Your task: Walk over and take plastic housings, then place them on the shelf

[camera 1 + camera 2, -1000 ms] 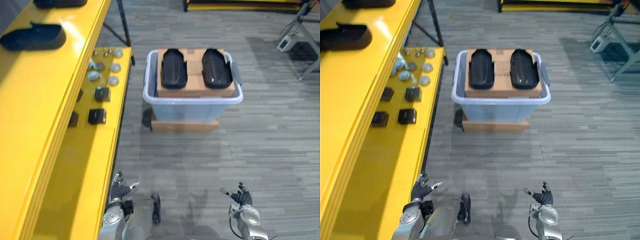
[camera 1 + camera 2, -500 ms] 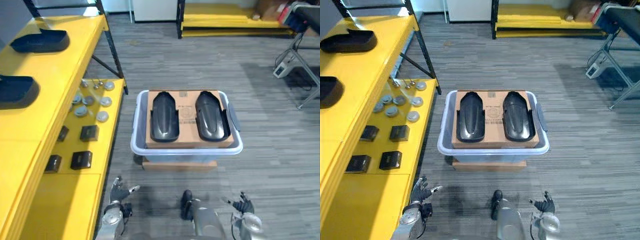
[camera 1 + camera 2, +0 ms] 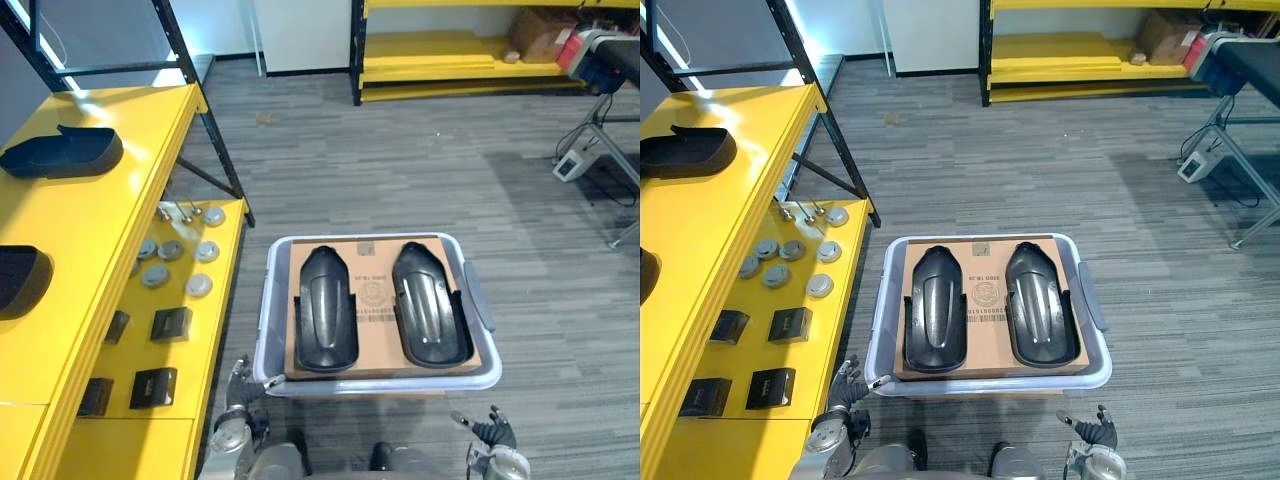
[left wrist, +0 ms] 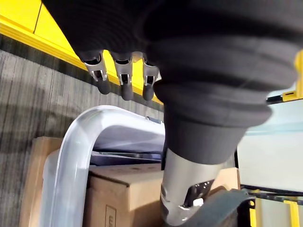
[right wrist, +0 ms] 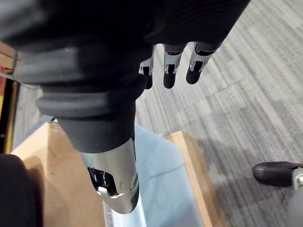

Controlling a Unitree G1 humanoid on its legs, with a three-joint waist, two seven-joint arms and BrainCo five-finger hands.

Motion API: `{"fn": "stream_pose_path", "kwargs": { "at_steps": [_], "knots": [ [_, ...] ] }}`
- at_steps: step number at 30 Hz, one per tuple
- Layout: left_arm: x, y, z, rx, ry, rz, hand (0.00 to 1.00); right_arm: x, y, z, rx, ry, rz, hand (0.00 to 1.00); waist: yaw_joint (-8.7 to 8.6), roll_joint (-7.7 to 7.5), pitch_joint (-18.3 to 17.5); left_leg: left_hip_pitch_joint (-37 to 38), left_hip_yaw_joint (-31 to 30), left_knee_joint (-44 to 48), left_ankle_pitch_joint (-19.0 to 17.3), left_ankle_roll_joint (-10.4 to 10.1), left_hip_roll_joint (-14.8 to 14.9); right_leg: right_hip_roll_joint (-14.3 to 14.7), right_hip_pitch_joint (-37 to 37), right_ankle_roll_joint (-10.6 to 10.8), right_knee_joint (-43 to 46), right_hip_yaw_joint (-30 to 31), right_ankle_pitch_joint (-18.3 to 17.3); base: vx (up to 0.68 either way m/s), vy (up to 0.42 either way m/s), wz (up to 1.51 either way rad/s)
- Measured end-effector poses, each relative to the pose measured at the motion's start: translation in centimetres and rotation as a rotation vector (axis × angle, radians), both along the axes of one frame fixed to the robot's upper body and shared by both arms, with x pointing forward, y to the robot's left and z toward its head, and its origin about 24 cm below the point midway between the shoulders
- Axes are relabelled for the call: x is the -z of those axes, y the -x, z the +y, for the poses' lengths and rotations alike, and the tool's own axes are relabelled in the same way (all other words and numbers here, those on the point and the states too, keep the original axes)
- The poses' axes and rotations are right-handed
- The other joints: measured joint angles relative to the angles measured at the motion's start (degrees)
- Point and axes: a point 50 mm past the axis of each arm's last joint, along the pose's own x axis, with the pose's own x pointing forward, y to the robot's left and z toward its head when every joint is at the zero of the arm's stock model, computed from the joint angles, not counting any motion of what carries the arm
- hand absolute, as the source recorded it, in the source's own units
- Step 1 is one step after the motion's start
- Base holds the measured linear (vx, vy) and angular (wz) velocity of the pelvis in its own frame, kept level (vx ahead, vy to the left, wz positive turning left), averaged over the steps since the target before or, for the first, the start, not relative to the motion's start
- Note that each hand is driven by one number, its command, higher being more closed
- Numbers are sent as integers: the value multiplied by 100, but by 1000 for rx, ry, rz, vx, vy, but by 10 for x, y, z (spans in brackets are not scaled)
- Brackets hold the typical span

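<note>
Two black plastic housings, left housing and right housing, lie side by side with a gap between them on a cardboard box set in a pale plastic bin. Long axes run straight away from the robot. Both lie just ahead and between the hands. Left hand is low beside the bin's near left corner, so nearer the left housing. Right hand is off the near right corner, nearer the right one. Both hands have relaxed, straight fingers and hold nothing. My read: walk is about done, next is a reach forward and up over the near rim. Yellow shelf runs along the robot's left, with two stored housings on its top level. Grey plank floor, more yellow racking at the far wall.
</note>
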Motion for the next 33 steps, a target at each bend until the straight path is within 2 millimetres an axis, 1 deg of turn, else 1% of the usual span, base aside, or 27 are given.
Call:
{"fn": "stream_pose_path", "kwargs": {
  "at_steps": [2,6,9,10,12,15,16,18,20,22,24,25,26,27,29,30,31,32,33],
  "knots": [
    [2,6,5,-4,-12,15,0,0,0,0,27,-11,-11,0,0,-38,-25,127,115,-166,51,-16,9,13,0,40,-14,101,25,39,8,-29],
    [4,12,6,-15,-9,32,0,-3,1,-9,101,-8,-36,0,-15,-86,-55,332,382,-419,126,-7,1,20,-24,102,-49,354,66,-9,19,-34],
    [4,13,7,-20,-11,34,0,-18,-1,-26,171,50,-115,0,-24,-134,-120,420,584,-625,225,15,-51,4,-124,134,-69,588,88,-63,34,-36],
    [4,13,8,-22,-12,33,0,-28,-4,-35,200,82,-161,0,-45,-160,-136,448,607,-720,291,35,-83,-9,-139,146,-104,625,97,-79,22,-16],
    [4,14,8,-22,-12,34,0,-42,-6,-47,244,127,-226,0,-59,-190,-161,496,615,-854,372,43,-129,-32,-148,146,-148,646,97,-77,13,-8],
    [5,16,8,-23,-13,36,0,-82,-18,-71,280,262,-384,0,-111,-193,-213,535,609,-1151,561,91,-194,-51,-252,186,-142,642,123,-102,11,0],
    [5,17,8,-23,-14,39,0,-89,-21,-75,281,285,-410,0,-127,-198,-219,533,609,-1153,568,101,-203,-60,-279,194,-143,641,129,-108,20,2],
    [8,27,8,-25,-17,63,0,-116,-33,-82,264,360,-509,0,-181,-190,-316,499,609,-1184,569,106,-240,-92,-327,217,-159,641,129,-80,28,-1],
    [9,30,9,-28,-18,73,0,-128,-40,-81,249,391,-567,0,-174,-194,-334,471,608,-1185,568,104,-252,-99,-325,245,-213,636,148,-34,21,2],
    [10,33,8,-26,-18,80,0,-136,-52,-74,202,405,-606,0,-167,-192,-339,405,594,-1184,570,105,-260,-101,-353,279,-281,634,187,-16,7,2],
    [11,35,5,-8,-13,89,0,-143,-74,-60,85,409,-642,0,-155,-145,-361,280,577,-1163,588,132,-285,-104,-437,277,-336,614,272,0,0,0],
    [12,35,3,-2,-9,89,0,-144,-79,-57,53,416,-645,0,-153,-128,-365,245,561,-1148,592,137,-296,-103,-437,279,-343,607,278,49,8,12],
    [12,34,1,19,-1,87,0,-148,-90,-48,-11,422,-662,0,-144,-85,-351,182,515,-1144,626,185,-321,-115,-471,289,-341,593,301,61,19,13],
    [10,30,-2,37,4,75,0,-152,-101,-40,-80,438,-674,0,-99,-35,-344,97,505,-1141,644,212,-340,-136,-539,314,-342,552,324,60,25,12],
    [7,22,-5,51,5,49,0,-158,-112,-33,-143,459,-689,0,-6,22,-296,-64,440,-1064,645,219,-383,-188,-627,324,-342,470,332,30,34,19],
    [6,19,-6,54,5,38,0,-159,-115,-31,-160,467,-692,0,-7,37,-248,-113,377,-1013,634,236,-394,-204,-625,325,-342,449,333,20,35,34],
    [2,16,-5,57,2,17,0,-162,-123,-27,-183,476,-698,0,-2,39,-137,-179,334,-921,619,254,-408,-230,-624,332,-340,412,337,7,25,33],
    [2,16,-5,57,1,13,0,-163,-132,-24,-211,487,-696,0,5,48,-71,-270,273,-847,603,273,-419,-251,-642,338,-340,349,341,-7,21,29],
    [1,15,-6,58,2,10,0,-164,-136,-22,-226,494,-695,0,2,51,-17,-318,238,-794,589,288,-424,-263,-646,338,-338,310,341,-38,21,25]
  ]
}}
